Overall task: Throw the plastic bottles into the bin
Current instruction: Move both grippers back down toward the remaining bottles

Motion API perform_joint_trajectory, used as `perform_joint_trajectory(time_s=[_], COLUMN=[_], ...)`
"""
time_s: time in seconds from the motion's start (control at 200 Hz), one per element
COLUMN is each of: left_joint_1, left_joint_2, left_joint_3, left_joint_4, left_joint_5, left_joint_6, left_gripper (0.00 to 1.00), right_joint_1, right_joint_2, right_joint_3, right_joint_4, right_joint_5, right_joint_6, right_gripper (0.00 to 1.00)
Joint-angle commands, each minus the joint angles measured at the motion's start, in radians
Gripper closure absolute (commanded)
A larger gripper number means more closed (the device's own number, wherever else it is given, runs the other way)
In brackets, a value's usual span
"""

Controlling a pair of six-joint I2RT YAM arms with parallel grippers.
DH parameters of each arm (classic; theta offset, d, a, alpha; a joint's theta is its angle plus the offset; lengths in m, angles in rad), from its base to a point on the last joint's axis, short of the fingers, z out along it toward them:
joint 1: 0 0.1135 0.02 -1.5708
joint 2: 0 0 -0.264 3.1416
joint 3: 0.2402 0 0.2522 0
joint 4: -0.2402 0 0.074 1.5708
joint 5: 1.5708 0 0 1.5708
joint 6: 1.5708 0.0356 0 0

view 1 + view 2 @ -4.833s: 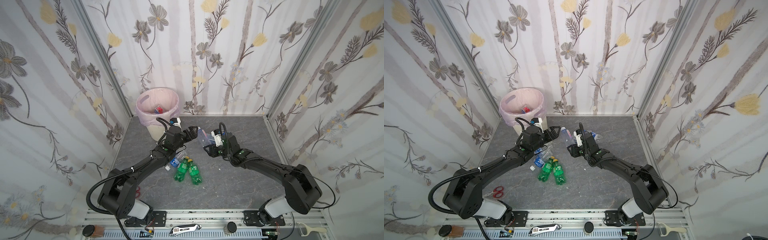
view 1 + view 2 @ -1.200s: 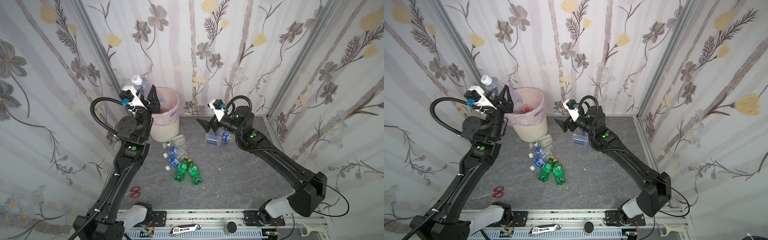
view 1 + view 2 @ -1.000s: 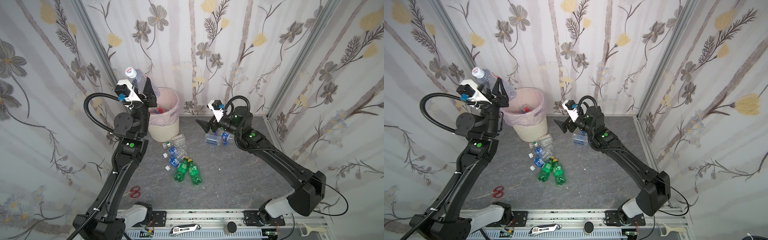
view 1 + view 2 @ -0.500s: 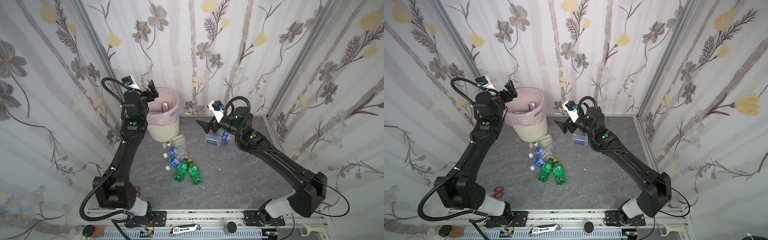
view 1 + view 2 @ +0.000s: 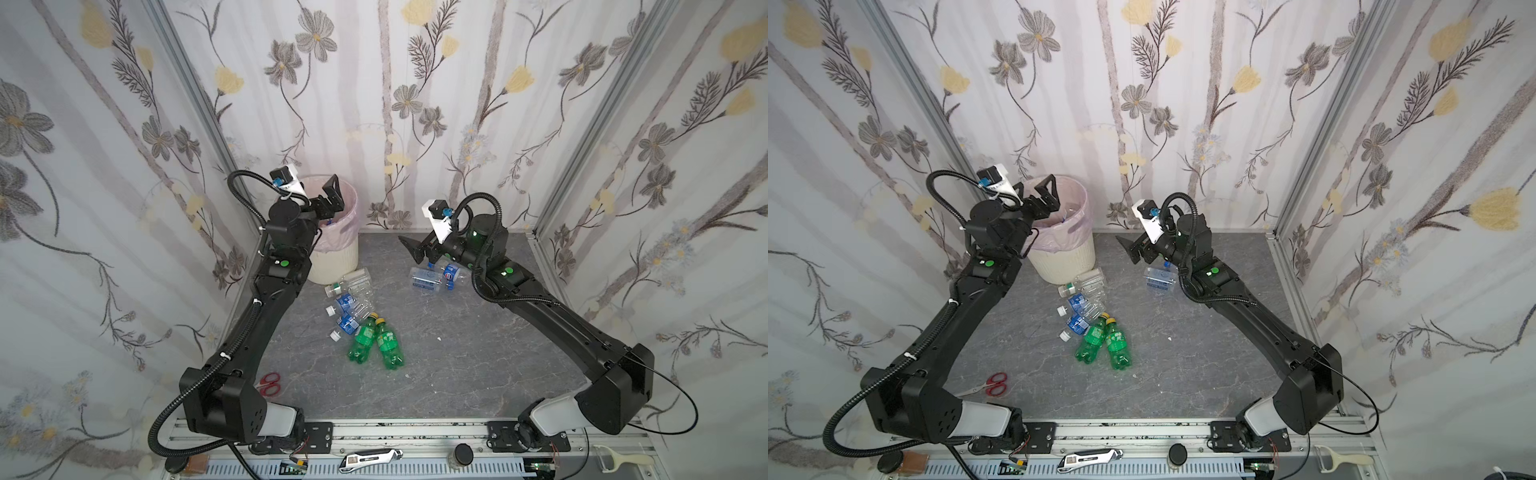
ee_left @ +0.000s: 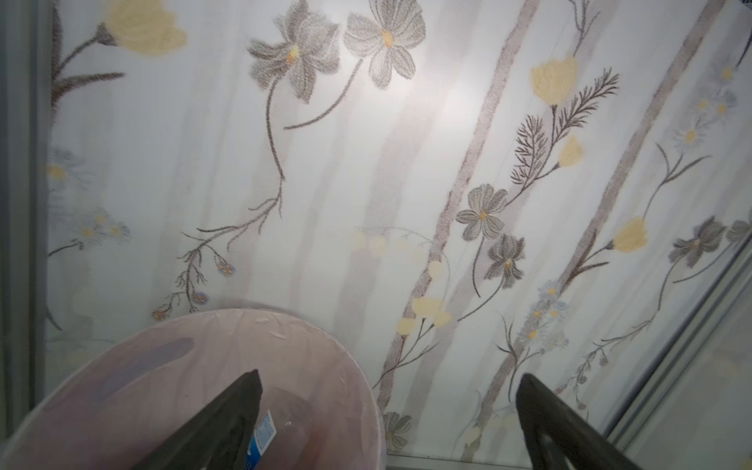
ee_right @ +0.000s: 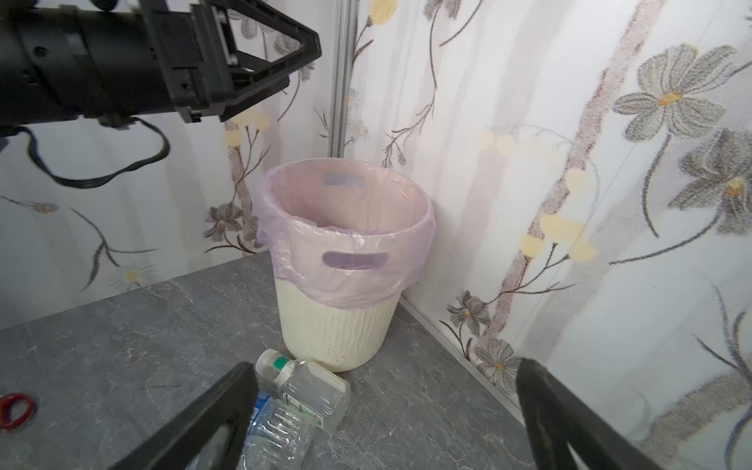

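Note:
The bin point(image 5: 337, 254) stands in the back left corner, cream and ribbed, lined with a pink bag. My left gripper point(image 5: 329, 198) hangs open and empty above its rim point(image 6: 285, 321). A blue-labelled bottle point(image 6: 261, 439) lies inside the bin. Several clear plastic bottles point(image 5: 350, 287) lie on the floor in front of the bin, with two green bottles point(image 5: 376, 341) beside them. More clear bottles point(image 5: 432, 279) lie under my right arm. My right gripper point(image 5: 409, 246) is open and empty, high over the floor and facing the bin point(image 7: 337, 325). A clear bottle point(image 7: 306, 386) lies below one of its fingers.
Red scissors point(image 5: 268, 384) lie at the front left of the grey floor. A utility knife point(image 5: 365, 457) and a peeler point(image 5: 623, 459) rest on the front rail. Flowered walls close in the back and both sides.
My left gripper opened over the bin and the clear bottle it held dropped out of it. The left arm then sank lower by the rim. The right arm rose higher above the floor.

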Motion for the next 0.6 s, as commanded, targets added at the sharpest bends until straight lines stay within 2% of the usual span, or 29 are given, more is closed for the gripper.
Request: perform_joint_trajectory(time_s=[0.0, 0.17, 0.29, 0.395, 0.52, 0.594], left_joint_1=[-0.049, -0.124, -0.201, -0.272, -0.310, -0.323], left_joint_2=[-0.006, 0.005, 0.003, -0.002, -0.010, -0.007], left_joint_3=[-0.068, -0.177, -0.235, -0.272, -0.316, -0.316], left_joint_4=[0.076, 0.080, 0.080, 0.080, 0.079, 0.079], left_joint_5=[-0.030, -0.019, -0.028, -0.063, -0.108, -0.072], left_joint_6=[0.011, -0.037, -0.046, 0.000, -0.064, -0.110], left_gripper=[0.00, 0.00, 0.00, 0.00, 0.00, 0.00], right_joint_1=[-0.025, -0.065, -0.097, -0.110, -0.148, -0.182], right_joint_2=[0.009, 0.051, 0.080, 0.117, 0.148, 0.177], right_joint_3=[-0.028, -0.052, -0.044, -0.008, -0.010, -0.012], right_joint_4=[0.059, 0.090, 0.078, 0.012, -0.035, -0.082], right_joint_5=[0.080, 0.206, 0.176, 0.172, 0.193, 0.186], right_joint_6=[0.033, 0.059, 0.095, 0.100, 0.156, 0.192], right_gripper=[0.00, 0.00, 0.00, 0.00, 0.00, 0.00])
